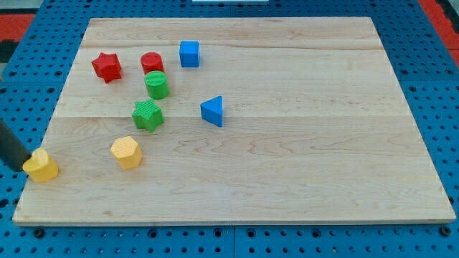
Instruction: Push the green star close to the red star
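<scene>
1. My tip (27,166), the lower end of the dark rod entering at the view's left edge, sits at the board's bottom-left corner, touching or just beside the yellow block (41,165) (shape unclear). The arm carries no pincer, so no jaw state applies; the rod simply pushes.
2. The red star (107,67), the goal marker, lies near the board's top-left, apart from its neighbours.
3. The yellow hexagonal block (126,152) stands between my tip and the green star; a straight run from the corner would likely catch it, so the approach should judgeably pass below and to the right of it.
4. The green star (148,115), the block to move, lies below and to the right of the red star, just under the green cylinder (157,84).
5. The red cylinder (152,63) sits just above the green cylinder; both flank the intended path on its right side.
6. Recommended contact: the star's lower-right face, pushing up and leftward, slowly, to limit spinning and avoid nudging the cylinders.
7. The blue cube (189,54) and blue triangular block (212,111) lie further right, clear of the route.
</scene>
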### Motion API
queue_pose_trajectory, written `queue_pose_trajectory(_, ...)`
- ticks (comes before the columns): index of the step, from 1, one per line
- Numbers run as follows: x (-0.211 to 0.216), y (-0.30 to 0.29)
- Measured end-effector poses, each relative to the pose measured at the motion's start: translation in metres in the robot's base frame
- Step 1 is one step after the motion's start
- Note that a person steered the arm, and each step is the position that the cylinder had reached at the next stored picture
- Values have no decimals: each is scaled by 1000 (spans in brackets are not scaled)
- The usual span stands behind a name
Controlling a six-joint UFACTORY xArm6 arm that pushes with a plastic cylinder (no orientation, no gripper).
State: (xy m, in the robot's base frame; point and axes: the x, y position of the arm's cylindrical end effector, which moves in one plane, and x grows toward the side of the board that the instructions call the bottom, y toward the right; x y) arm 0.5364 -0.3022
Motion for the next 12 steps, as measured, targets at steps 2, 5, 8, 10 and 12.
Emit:
queue_pose_trajectory(2,0,63)
queue_pose_trajectory(5,-50,145)
queue_pose_trajectory(8,-75,183)
queue_pose_trajectory(10,-119,182)
queue_pose_trajectory(12,-116,149)
